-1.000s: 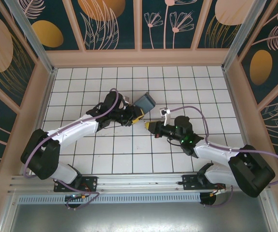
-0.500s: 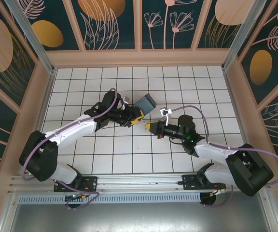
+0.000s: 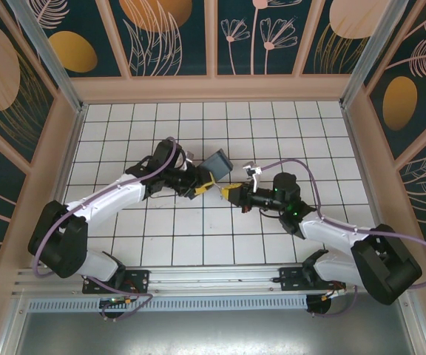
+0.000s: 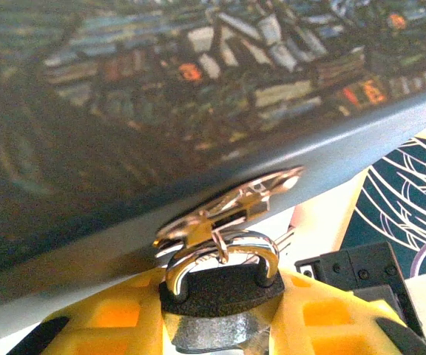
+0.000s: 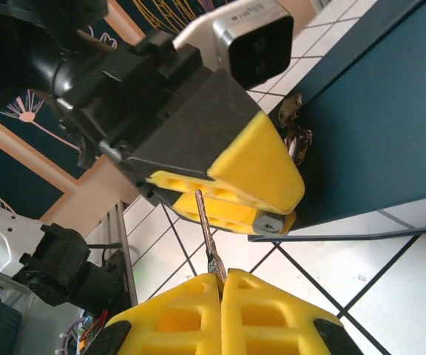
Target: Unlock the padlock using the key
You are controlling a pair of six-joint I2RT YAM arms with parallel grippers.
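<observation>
The table (image 3: 272, 126) is a white tiled surface crossed by thin dark grid lines, closed in on the left, right and far sides by pale wooden frames. Near its middle is a dark blue box (image 3: 217, 162). In the right wrist view its lower edge (image 5: 346, 225) runs just above the tiles, but contact is unclear. A metal rail (image 3: 198, 277) runs along the near edge.
</observation>
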